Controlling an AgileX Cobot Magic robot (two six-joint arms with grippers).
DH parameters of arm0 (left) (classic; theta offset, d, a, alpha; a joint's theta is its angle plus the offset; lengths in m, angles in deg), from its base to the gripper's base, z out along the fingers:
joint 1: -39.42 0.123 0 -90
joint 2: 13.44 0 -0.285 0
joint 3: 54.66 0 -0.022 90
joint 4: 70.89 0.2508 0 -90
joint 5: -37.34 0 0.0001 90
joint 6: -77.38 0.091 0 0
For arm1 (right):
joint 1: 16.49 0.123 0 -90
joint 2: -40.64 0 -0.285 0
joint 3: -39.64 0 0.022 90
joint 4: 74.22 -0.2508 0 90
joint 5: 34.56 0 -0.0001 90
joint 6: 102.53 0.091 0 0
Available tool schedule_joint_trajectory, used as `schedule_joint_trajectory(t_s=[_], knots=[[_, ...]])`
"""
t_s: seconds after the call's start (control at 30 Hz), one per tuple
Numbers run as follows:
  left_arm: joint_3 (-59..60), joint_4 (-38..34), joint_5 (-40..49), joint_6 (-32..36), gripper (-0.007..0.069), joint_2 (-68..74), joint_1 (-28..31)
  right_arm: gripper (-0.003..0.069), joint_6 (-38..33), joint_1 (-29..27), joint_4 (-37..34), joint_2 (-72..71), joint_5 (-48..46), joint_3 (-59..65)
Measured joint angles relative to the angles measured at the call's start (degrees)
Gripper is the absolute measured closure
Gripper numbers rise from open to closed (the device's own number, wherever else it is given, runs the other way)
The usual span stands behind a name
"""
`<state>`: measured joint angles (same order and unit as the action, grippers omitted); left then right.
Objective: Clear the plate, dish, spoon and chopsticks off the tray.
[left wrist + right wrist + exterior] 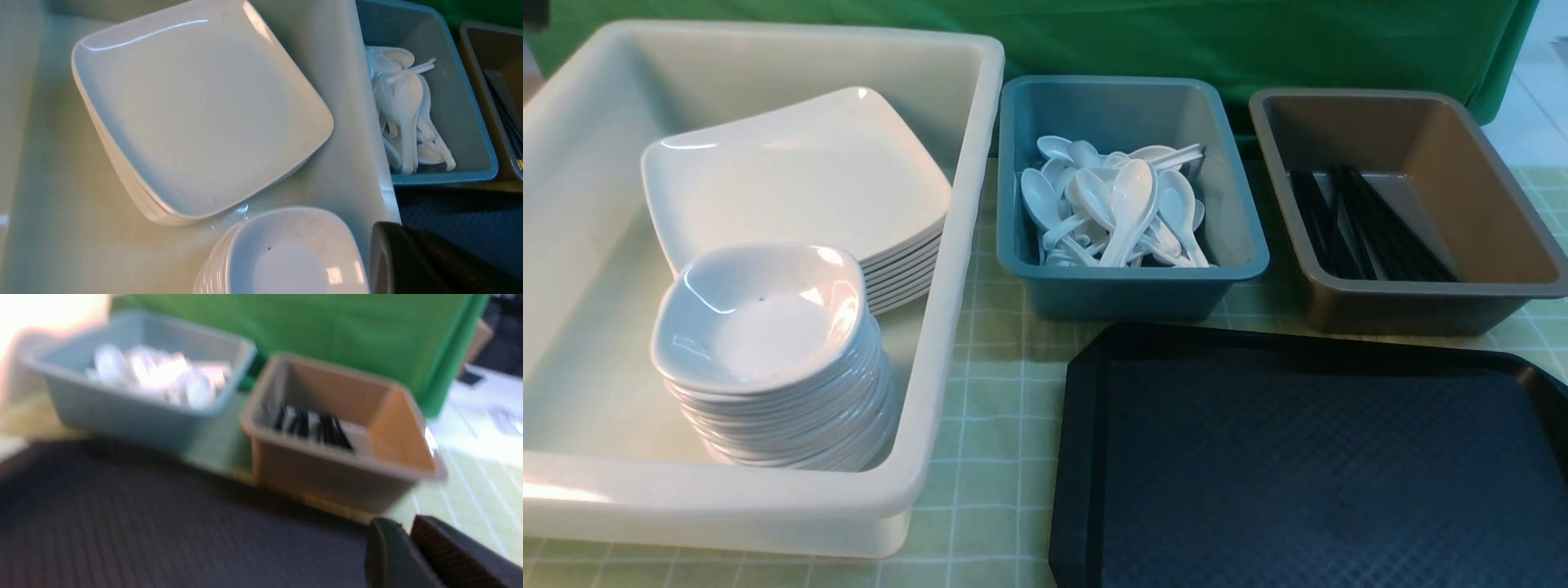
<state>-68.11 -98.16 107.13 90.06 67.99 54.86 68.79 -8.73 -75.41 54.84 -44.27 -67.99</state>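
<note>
The right wrist view is blurry, and my right gripper (408, 547) is cut off at the edge, but its fingers are nearly together. My left gripper (402, 261) is only a dark corner, squeezed closed with nothing in it. In the front view only a dark bit of an arm shows, at the top left corner.

The tray (1307, 457) fills the lower right and is cut off by the frame. The plate (800, 180) tops a pile in the white tub (947, 245) at upper left, one corner pointing up, behind stacked dishes (760, 327). The top spoon (1127, 212) lies in the blue tub (1127, 290) in the middle, handle pointing down the frame. The chopsticks (1372, 224) lie in the brown tub (1486, 204) at upper right, slanting down to the right.
</note>
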Motion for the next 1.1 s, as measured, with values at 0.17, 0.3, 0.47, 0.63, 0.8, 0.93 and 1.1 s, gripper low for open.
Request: schedule_joint_trajectory(t_s=[0.17,0.3,0.47,0.63,0.8,0.93,1.1], knots=[[4.5,0.6,0.1,1.0,0.0636,-4.2,0.0,0.0563,0.0,-1.2,0.5,-4.1,-2.5,5.2],[9.0,1.4,-0.2,1.1,0.0636,-9.4,0.0,0.0548,0.0,-1.2,0.8,-4.6,-2.9,5.2],[20.0,1.4,-0.7,3.0,0.0636,-20.9,0.0,0.0534,0.0,-1.2,0.9,-4.6,-3.0,5.2],[36.7,-4.7,-9.6,4.4,0.0636,-35.6,0.0,0.0521,0.1,-1.2,0.9,-4.6,-3.0,5.2],[52.8,-11.4,-28.5,6.5,0.0636,-50.0,0.0,0.0508,0.1,-1.2,0.9,-4.6,-3.0,5.2],[60.3,-12.1,-36.0,6.9,0.0636,-56.7,0.0,0.0499,0.1,-1.2,0.9,-4.6,-3.0,5.2],[65.5,-9.8,-36.9,7.0,0.0636,-60.1,0.0,0.0482,0.1,-1.2,0.9,-4.6,-3.0,5.2]])
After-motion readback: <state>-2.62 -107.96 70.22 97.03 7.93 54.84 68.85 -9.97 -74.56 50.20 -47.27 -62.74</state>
